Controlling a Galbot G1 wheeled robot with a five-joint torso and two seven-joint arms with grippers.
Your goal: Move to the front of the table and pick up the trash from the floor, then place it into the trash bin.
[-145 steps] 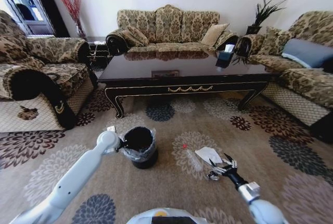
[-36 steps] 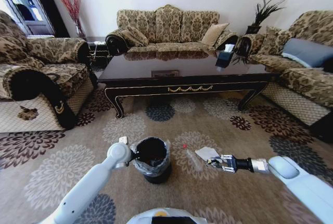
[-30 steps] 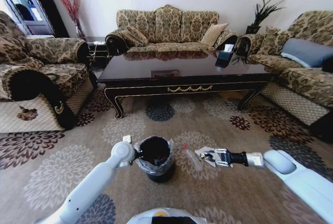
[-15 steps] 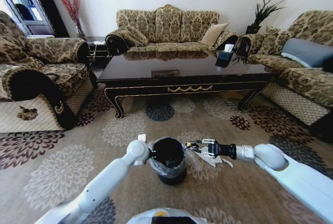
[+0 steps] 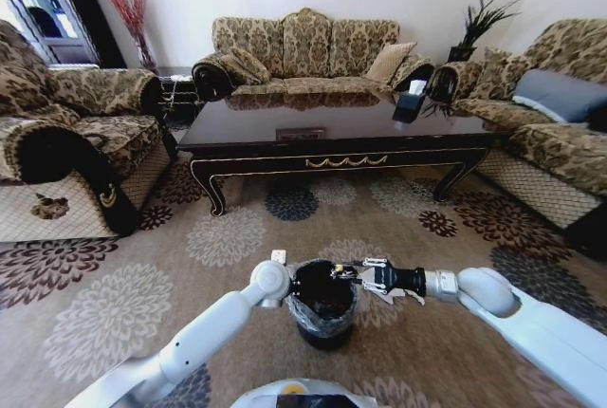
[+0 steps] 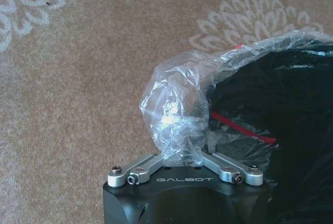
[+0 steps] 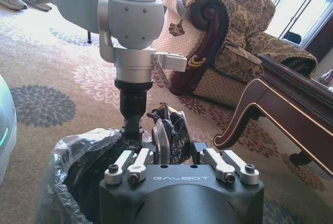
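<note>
1. The trash (image 7: 169, 133), a small shiny crumpled scrap, sits clamped between the fingers of the right gripper (image 5: 353, 272), which hangs over the open mouth of the trash bin (image 5: 323, 324).
2. In the right wrist view the scrap stands upright between the two finger pads, dark and silvery, just above the bin's plastic liner (image 7: 73, 153).
3. The left gripper (image 5: 287, 287) is at the bin's near-left rim, its fingers pinched together on a bunched fold of the liner (image 6: 177, 112); that view shows the clear plastic gathered right at the finger roots.
4. A thin red line (image 6: 242, 130) lies inside the bin against the black lining; it may be a drawstring, but I cannot tell.
5. The bin stands on the flowered carpet (image 5: 142, 285) in front of the table (image 5: 341, 128), well apart from its gold-trimmed front edge.
6. White paper (image 5: 410, 294) shows on the carpet beneath the right gripper, partly hidden by the arm.
7. Sofas surround the table on three sides; a dark box (image 5: 410, 104) rests on the tabletop's far right.
</note>
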